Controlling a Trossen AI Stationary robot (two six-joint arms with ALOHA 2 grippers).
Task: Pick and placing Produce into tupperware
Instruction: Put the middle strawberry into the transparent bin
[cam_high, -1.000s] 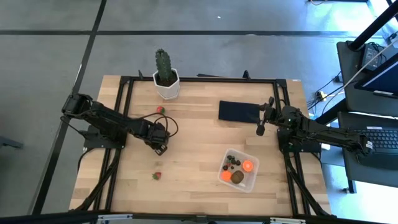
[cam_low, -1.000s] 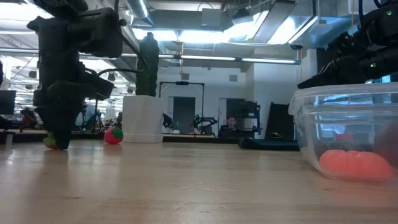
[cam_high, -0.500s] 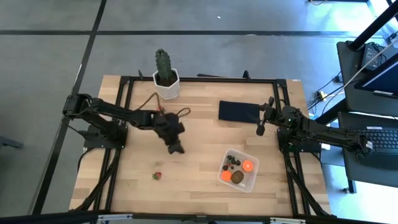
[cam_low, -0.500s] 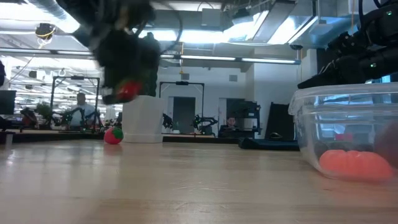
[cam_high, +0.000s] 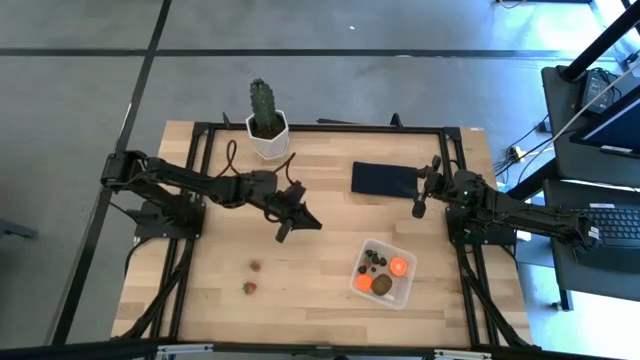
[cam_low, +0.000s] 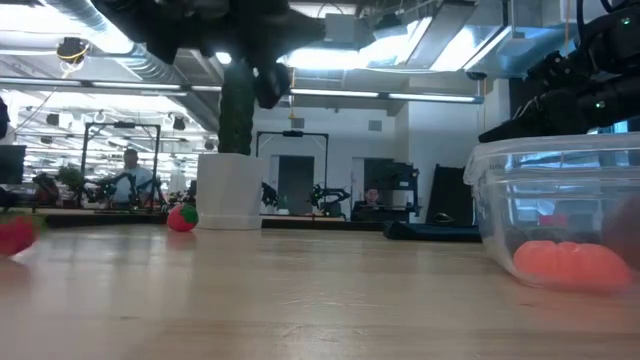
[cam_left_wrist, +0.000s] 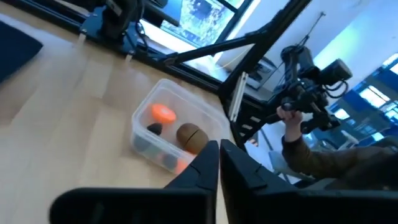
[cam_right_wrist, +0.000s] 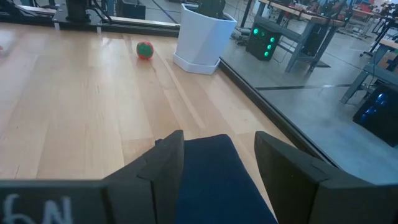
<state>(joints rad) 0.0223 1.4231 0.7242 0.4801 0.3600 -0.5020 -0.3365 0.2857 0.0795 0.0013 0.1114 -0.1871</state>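
Much of the sorting looks done, though you are not finished. On the pale wooden table (cam_high: 320, 305) the left arm reaches out over the middle, and the left gripper (cam_left_wrist: 218, 152) is pinched fully closed with nothing between its fingers. The right arm waits at the far right. The right gripper (cam_right_wrist: 217, 146) hangs over the right end of the flat black rectangle (cam_high: 382, 179) with its jaws partway apart and empty. The small clear plastic tupperware (cam_high: 406, 281) sits near and right of the left gripper, well apart from it. It already holds two orange balls (cam_high: 398, 266), a brown kiwi-like oval (cam_high: 382, 285) and a few small dark berries (cam_high: 372, 258). I count three fruits left for you. A red strawberry (cam_high: 250, 287) and a small reddish fruit (cam_high: 256, 266) just beyond it lie on bare wood, nearer than the left gripper and slightly to its left. A red-and-green strawberry (cam_low: 181, 218) rests beside the white cactus pot (cam_high: 268, 140) at the far edge.
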